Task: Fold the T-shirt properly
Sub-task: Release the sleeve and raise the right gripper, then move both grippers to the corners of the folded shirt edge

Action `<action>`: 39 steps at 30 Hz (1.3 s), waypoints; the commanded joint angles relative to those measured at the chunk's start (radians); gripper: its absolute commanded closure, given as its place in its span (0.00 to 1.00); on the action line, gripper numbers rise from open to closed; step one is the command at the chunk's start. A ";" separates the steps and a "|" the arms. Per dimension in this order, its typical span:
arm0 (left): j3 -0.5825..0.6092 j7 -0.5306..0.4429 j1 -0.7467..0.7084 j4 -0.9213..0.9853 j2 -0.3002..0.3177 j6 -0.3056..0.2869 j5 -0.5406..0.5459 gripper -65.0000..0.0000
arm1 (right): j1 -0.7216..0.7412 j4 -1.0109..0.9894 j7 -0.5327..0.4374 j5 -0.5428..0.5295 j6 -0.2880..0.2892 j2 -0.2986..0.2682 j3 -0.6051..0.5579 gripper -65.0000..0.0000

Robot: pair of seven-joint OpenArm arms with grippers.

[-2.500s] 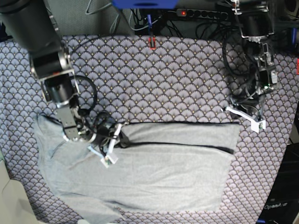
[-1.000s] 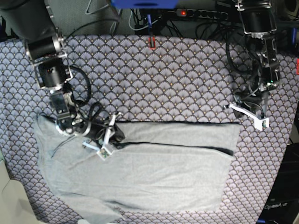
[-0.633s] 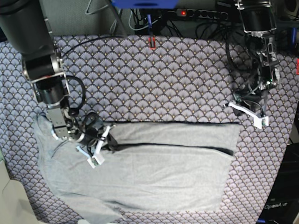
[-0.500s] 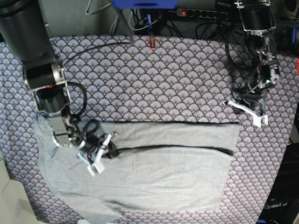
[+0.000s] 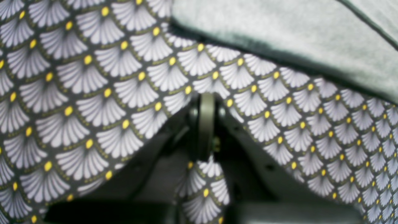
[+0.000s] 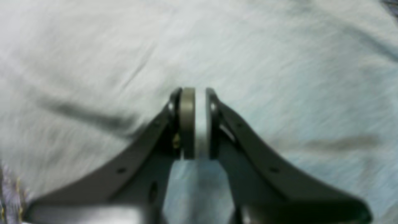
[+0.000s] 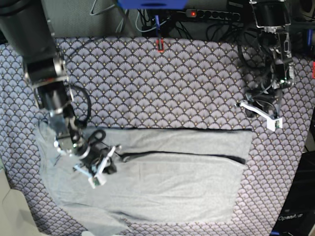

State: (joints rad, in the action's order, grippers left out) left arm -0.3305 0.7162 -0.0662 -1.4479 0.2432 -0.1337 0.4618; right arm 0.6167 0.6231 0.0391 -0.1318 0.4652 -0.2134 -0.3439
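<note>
Both sets of jaws are clenched: the left gripper [image 7: 268, 117] holds nothing, hovering over the tablecloth [image 7: 162, 83] just beyond the T-shirt's [image 7: 162, 182] far right corner, while the right gripper [image 7: 97, 169] is nearly closed; whether it pinches cloth I cannot tell. It sits low over the shirt's left part, near the dark fold line. The shirt lies flat with its upper strip folded over; one sleeve pokes out at its lower left. I judge further folds remain.

Even, soft light; right wrist view blurred, base view sharp.
</note>
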 commanded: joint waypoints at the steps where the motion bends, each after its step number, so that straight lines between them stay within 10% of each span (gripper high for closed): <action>1: -0.002 -0.019 0.016 -0.018 0.012 -0.005 0.009 1.00 | 0.007 0.079 -0.029 -0.015 0.000 -0.028 0.007 0.93; 10: -0.003 -0.019 0.067 -0.020 0.012 -0.005 0.009 1.00 | -0.189 0.478 0.189 -0.015 0.007 -0.171 0.208 0.92; 16: -0.003 -0.019 0.093 -0.020 0.014 -0.005 0.009 1.00 | -0.311 0.559 0.287 -0.019 0.042 -0.251 0.455 0.71; 19: -0.012 -0.019 0.095 -0.020 0.014 -0.005 0.009 0.79 | -0.384 0.559 0.292 -0.018 0.209 -0.261 0.599 0.61; 22: -0.094 -0.019 0.095 -0.020 0.009 -0.005 0.009 0.62 | -0.430 0.556 0.292 -0.016 0.233 -0.260 0.707 0.57; 39: -0.184 -0.019 0.116 -0.006 0.034 -0.005 0.004 0.58 | -0.478 0.421 0.232 -0.016 0.233 -0.235 0.731 0.56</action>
State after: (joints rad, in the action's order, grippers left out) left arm -0.5106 0.7208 0.0319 -1.4399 0.2626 -0.1341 0.4572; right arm 0.1238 1.0275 0.2913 -0.1371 0.6991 -0.4286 0.3832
